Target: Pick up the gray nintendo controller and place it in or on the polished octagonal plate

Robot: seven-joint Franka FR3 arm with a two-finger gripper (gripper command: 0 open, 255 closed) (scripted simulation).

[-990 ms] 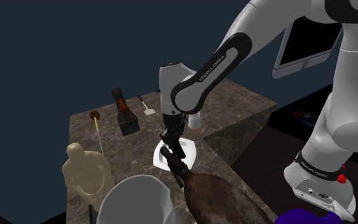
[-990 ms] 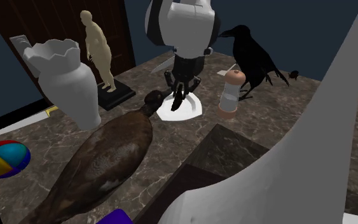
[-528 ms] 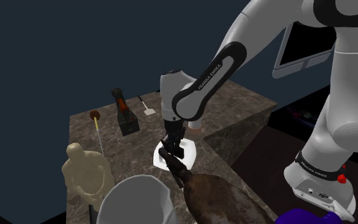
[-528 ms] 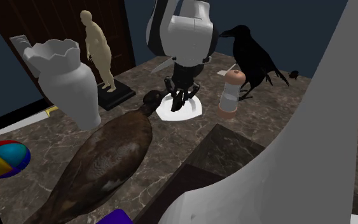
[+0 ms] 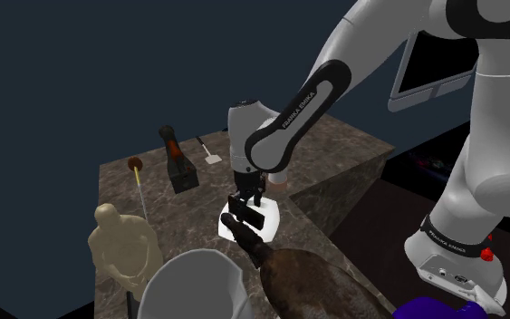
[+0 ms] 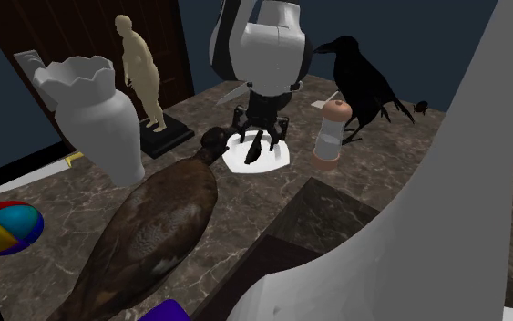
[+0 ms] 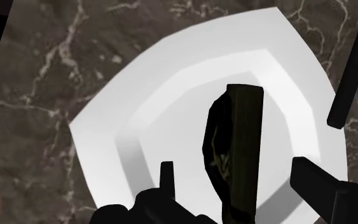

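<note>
Vase is noted well to the left of the white octagonal plate in the second exterior view. Brown duck is seen with its head just beside the plate's left rim. Dark controller is found lying on the plate. Gripper is held just above the plate, fingers spread either side of the controller, not touching it. Black crow is seen to the plate's right.
</note>
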